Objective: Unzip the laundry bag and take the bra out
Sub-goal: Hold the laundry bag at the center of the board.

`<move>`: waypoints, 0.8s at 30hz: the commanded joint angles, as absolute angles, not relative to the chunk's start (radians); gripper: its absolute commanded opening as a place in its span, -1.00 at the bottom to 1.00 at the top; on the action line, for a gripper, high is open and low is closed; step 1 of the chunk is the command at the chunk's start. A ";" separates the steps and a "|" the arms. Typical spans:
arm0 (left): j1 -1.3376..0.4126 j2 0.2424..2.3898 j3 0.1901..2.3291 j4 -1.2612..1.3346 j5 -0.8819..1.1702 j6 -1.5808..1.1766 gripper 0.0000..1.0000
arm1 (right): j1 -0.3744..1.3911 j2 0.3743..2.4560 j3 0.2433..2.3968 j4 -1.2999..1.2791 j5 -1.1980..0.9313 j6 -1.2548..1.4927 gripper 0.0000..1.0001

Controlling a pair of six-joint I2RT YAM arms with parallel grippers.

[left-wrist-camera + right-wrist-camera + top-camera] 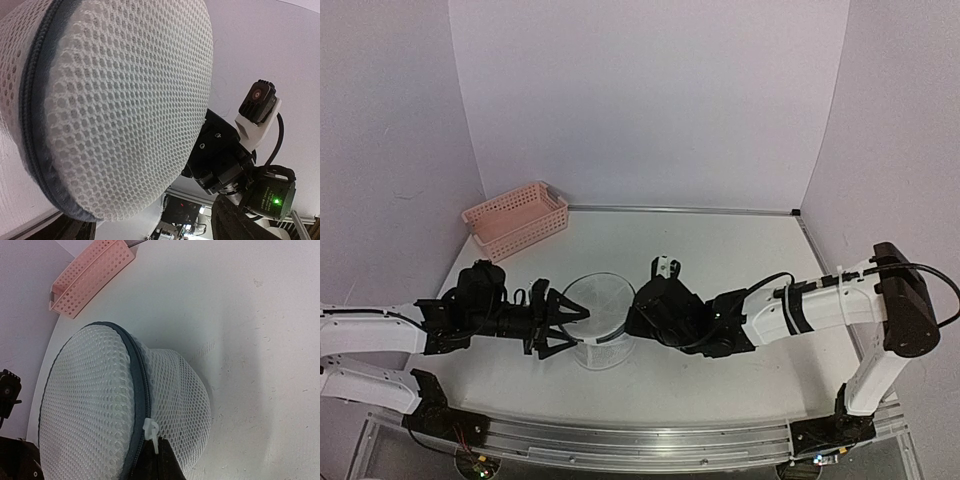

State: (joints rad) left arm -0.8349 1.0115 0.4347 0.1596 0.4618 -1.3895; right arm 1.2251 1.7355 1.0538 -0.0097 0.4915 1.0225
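Observation:
The laundry bag (600, 312), a white mesh drum with a dark grey zip rim, stands at the table's middle. It fills the left wrist view (115, 100) and shows in the right wrist view (90, 405). My right gripper (633, 322) is at the bag's right side. Its black fingers (155, 462) are shut on the tab of the white zip pull (152, 431), and the zip above it is closed. My left gripper (563, 328) is open at the bag's left side, its fingers spread either side of the rim (155, 226). The bra is hidden.
A pink plastic lattice basket (516, 216) stands at the back left by the wall and also shows in the right wrist view (90, 277). White walls close in the table at the back and both sides.

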 commanded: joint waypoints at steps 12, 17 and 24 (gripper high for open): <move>-0.853 1.139 0.431 0.359 0.423 -1.428 0.10 | 1.286 1.639 0.985 0.058 0.523 0.956 -1.00; -0.806 1.170 0.450 0.358 0.468 -1.377 -0.35 | 1.310 1.571 0.901 0.082 0.483 0.874 -1.00; -0.734 1.267 0.524 0.357 0.578 -1.281 -0.99 | 1.313 1.477 0.806 0.124 0.328 0.714 -1.00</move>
